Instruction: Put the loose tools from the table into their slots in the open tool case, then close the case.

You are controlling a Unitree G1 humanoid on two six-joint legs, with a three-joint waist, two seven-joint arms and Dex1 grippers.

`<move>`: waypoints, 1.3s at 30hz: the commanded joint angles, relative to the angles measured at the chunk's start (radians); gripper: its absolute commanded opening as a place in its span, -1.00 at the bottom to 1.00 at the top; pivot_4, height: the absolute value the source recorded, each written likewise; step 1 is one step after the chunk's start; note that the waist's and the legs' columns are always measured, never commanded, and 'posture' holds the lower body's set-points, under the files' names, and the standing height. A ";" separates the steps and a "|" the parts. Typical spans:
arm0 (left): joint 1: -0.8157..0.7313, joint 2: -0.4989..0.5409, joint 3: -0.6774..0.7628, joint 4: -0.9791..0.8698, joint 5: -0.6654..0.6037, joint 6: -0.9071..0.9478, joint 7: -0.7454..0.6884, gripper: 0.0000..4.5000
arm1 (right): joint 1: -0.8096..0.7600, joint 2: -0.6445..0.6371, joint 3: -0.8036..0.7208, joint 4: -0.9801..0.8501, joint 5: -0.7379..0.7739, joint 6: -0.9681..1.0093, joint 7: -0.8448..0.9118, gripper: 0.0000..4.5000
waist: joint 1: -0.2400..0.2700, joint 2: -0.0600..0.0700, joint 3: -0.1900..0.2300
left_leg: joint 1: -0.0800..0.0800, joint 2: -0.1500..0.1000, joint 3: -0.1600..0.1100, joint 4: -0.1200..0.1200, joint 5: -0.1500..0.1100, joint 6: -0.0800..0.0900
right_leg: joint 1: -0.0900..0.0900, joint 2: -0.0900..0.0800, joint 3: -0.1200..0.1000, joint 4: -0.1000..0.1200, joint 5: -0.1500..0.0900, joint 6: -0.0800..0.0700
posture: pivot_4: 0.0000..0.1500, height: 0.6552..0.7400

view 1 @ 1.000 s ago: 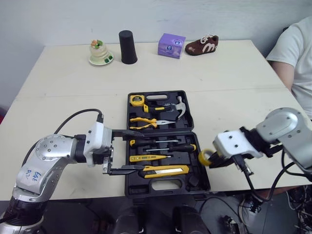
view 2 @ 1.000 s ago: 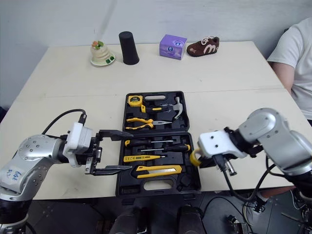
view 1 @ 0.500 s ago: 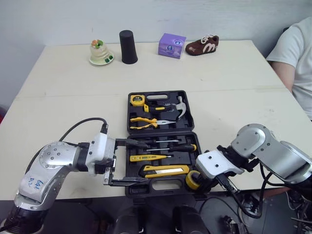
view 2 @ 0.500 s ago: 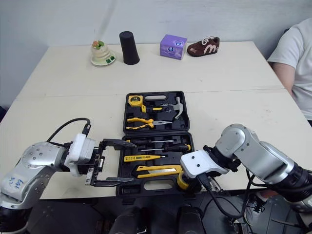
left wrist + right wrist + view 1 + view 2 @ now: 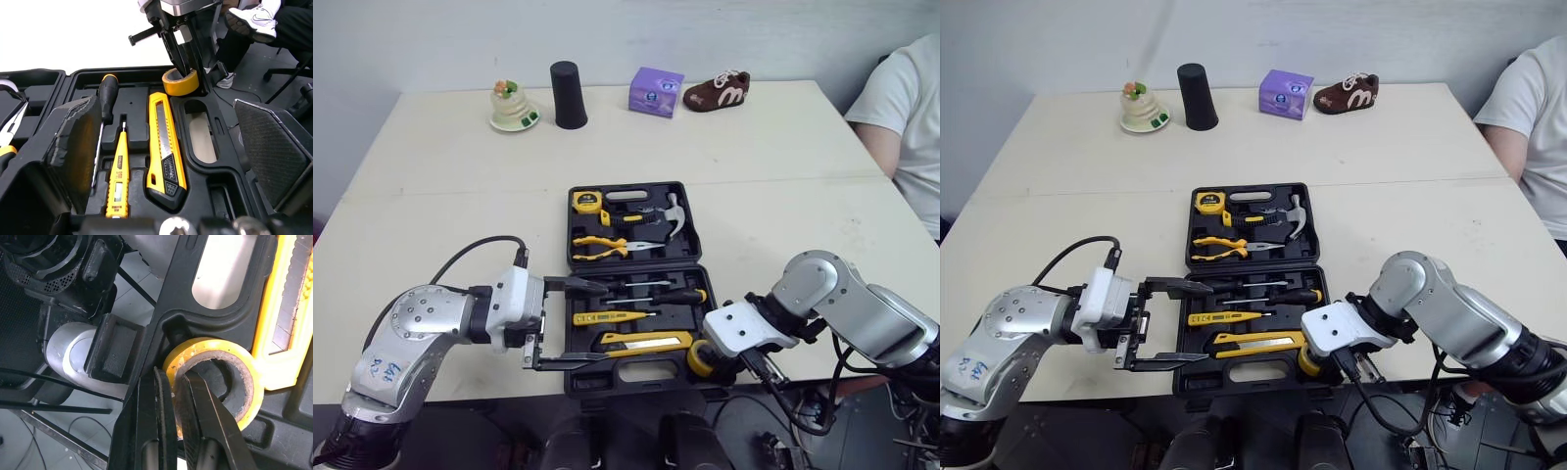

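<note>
One yellow tape roll (image 5: 217,345) is in your charge. Your right gripper (image 5: 175,377) is clamped on its wall, one finger inside the ring and one outside. The roll lies roughly flat with its hole facing up, so there is no long axis to report. It sits at the near right corner of the open tool case (image 5: 634,266), near the utility knife (image 5: 646,342). Your left gripper (image 5: 597,322) hangs over the case's left edge, fingers spread wide and holding nothing. One second ago the roll was beside the case's right edge. The left gripper is little changed.
</note>
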 commanded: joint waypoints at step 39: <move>0.004 0.056 0.032 0.005 -0.044 0.069 0.007 1.00 | 0.308 0.157 -0.195 0.336 0.188 -0.372 -0.059 -0.99 | 0.002 -0.003 -0.001 | 0.000 0.000 0.000 0.000 0.000 0.000 | 0.001 0.000 -0.001 0.000 0.000 0.000 | 1.00 1.00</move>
